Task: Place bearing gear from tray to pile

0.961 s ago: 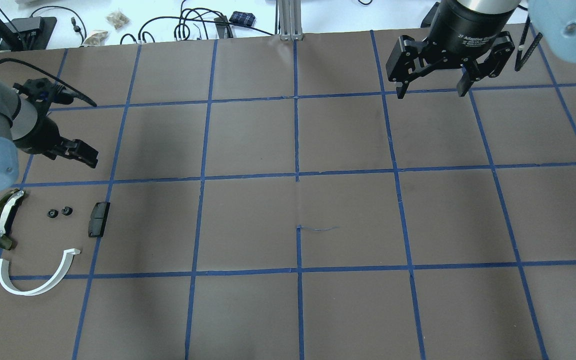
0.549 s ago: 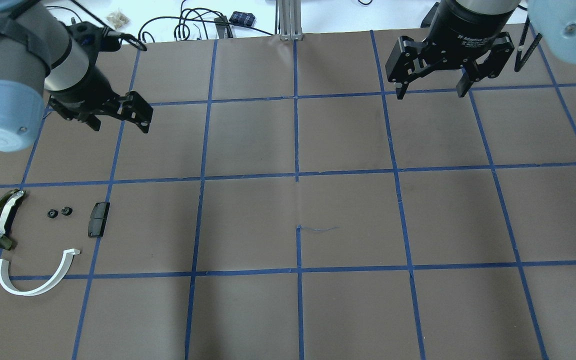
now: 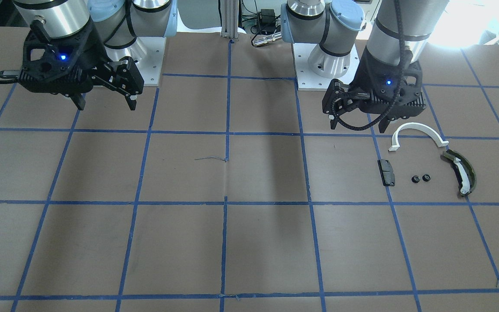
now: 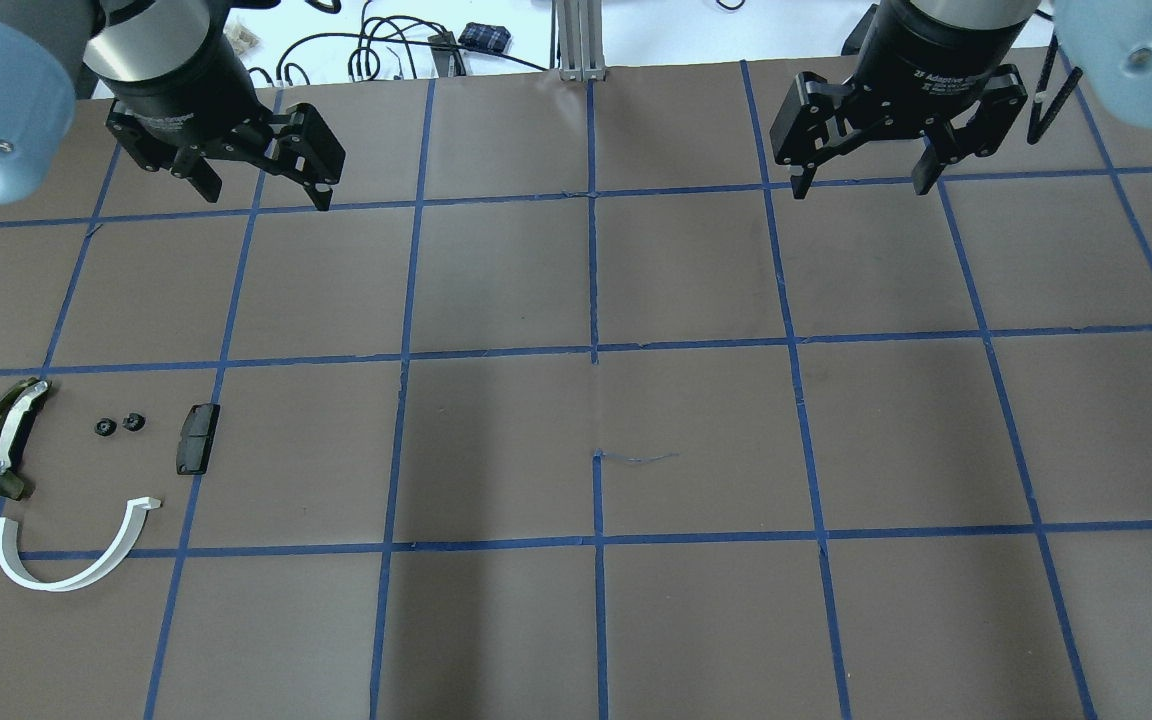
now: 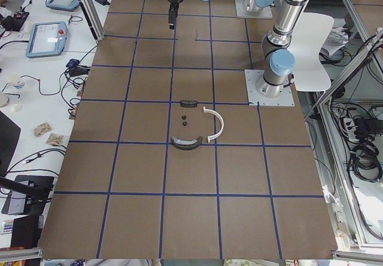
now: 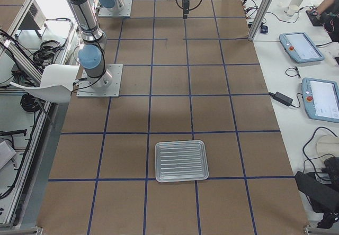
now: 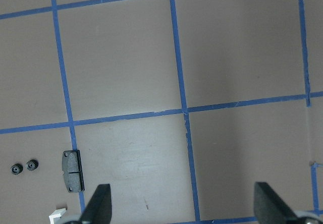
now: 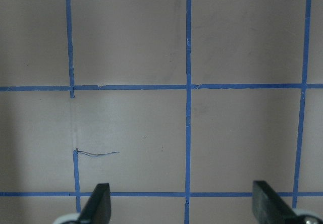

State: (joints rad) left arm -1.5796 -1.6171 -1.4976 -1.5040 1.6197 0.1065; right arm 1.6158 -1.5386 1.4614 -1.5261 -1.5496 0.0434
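Note:
The pile lies at the table's left side: a white half-ring arc (image 4: 71, 555), an olive-black curved shoe (image 4: 4, 440) with a white strip, and a small black block (image 4: 198, 438). Two small black bearing gears (image 4: 104, 428) (image 4: 134, 421) lie side by side between the shoe and the block. They also show in the left wrist view (image 7: 16, 168). My left gripper (image 4: 264, 192) is open and empty, high above the table, to the right of the pile. My right gripper (image 4: 861, 185) is open and empty at the far right. The ribbed metal tray (image 6: 180, 161) shows only in the exterior right view and holds nothing.
Brown table mat with a blue tape grid (image 4: 594, 350). Cables and small boxes (image 4: 484, 36) lie beyond the far edge. A frayed tape thread (image 4: 636, 458) sits near the middle. The arm bases (image 3: 319, 69) stand at the robot's side.
My left arm has risen and swung from just above the pile to the right, still open. The right arm and the pile have not moved.

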